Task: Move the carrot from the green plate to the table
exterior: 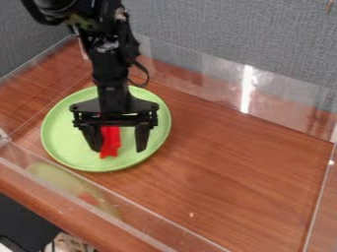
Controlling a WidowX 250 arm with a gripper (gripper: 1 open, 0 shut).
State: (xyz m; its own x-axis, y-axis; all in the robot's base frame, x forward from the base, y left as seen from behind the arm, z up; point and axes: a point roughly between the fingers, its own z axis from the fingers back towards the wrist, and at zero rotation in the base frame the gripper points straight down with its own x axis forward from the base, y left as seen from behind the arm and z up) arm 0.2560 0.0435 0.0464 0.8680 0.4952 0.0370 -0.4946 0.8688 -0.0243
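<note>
The bright red, bar-shaped plastic carrot [110, 141] lies on the round, shallow lime-green plate [59, 138], a little toward the side of the plate that faces the open stretch of the glossy reddish-brown wood-grain table [237, 167]. The black gripper [114, 136] hangs straight down over the plate's middle with its fingers [85, 137] spread wide, one on each side of the carrot and not clenched on it. That straddle looks like preparation for a pinch across the bar's narrow width. The black arm rises upright from the plate toward the far grey wall [237, 25]. The carrot appears not yet lifted.
</note>
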